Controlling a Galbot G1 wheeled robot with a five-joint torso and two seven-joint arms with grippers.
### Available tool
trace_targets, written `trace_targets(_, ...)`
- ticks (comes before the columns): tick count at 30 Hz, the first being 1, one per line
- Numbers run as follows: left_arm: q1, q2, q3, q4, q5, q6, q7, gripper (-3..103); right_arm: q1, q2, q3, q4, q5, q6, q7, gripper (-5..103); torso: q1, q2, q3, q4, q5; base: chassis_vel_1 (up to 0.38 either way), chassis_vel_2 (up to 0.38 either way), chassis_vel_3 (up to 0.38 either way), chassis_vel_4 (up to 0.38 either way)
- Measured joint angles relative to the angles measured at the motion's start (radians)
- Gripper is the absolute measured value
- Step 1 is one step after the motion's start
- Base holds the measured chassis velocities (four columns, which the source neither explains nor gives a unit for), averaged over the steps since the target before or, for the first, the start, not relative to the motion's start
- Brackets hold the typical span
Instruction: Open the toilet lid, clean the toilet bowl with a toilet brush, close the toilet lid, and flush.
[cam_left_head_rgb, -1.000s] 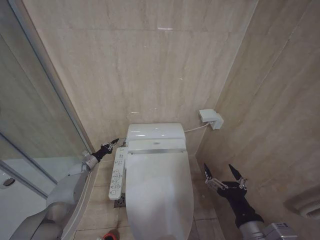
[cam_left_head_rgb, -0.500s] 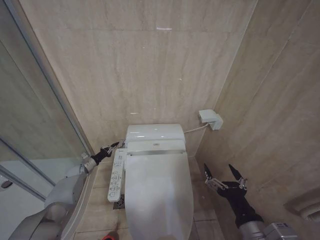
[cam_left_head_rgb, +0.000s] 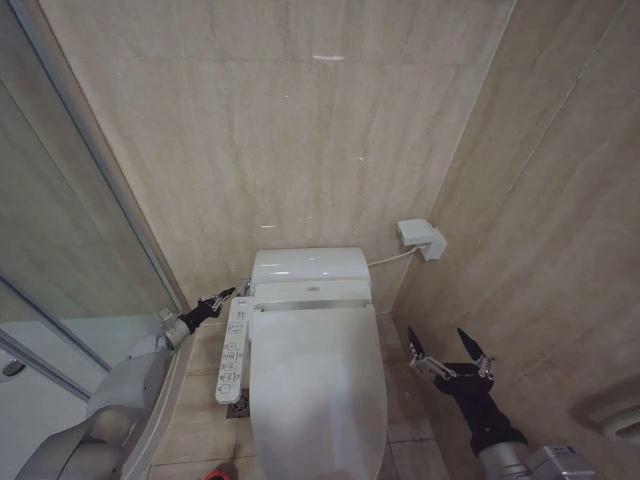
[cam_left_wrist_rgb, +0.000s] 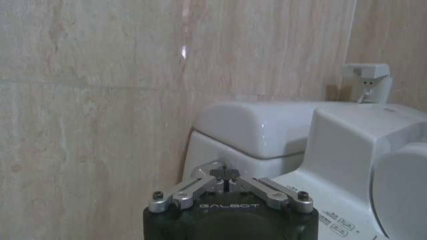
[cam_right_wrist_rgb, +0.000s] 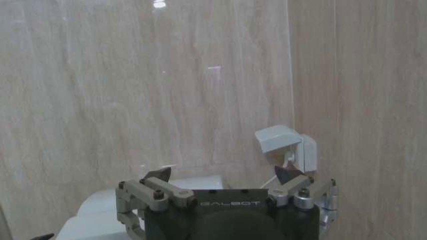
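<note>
At the bottom edge of the head view, slightly left of centre, a small patch of red (cam_left_head_rgb: 222, 472) is seen on the floor; what it belongs to cannot be told. The toilet lid (cam_left_head_rgb: 318, 385) is seen lowered, a glossy white oval filling the lower middle of the frame. Along its left side the slim white button panel (cam_left_head_rgb: 232, 352) is set, running toward the wall.

In the lower right, the right arm is reached up from the corner, with the right gripper (cam_left_head_rgb: 448, 350) held beside the toilet, apart from it, above the floor tiles. Its two dark fingers are spread wide and nothing is held between them; the same spread is shown in the right wrist view (cam_right_wrist_rgb: 225, 175).

From the lower left, the left arm is stretched forward along the glass partition (cam_left_head_rgb: 70, 260), its forearm slanted toward the back of the toilet. The left gripper (cam_left_head_rgb: 221, 297) is placed just beside the far end of the button panel. Its fingers are drawn together to a point, with nothing clasped, as confirmed in the left wrist view (cam_left_wrist_rgb: 225, 173).

Farther back, the white tank (cam_left_head_rgb: 311, 265) is set against the beige tiled wall. To its right, a white wall box (cam_left_head_rgb: 422, 238) is mounted, with a thin hose led toward the toilet.
</note>
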Motion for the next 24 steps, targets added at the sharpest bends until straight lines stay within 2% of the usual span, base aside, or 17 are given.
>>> trace_targets(24,-0.043,-0.022,-0.025,0.067,0.056,0.002,0.032,0,0.0,0.0,0.0,0.0,0.0,0.0,0.0,100,0.0,0.0,0.0,0.0,0.0001,0.0,0.0,0.0,0.0)
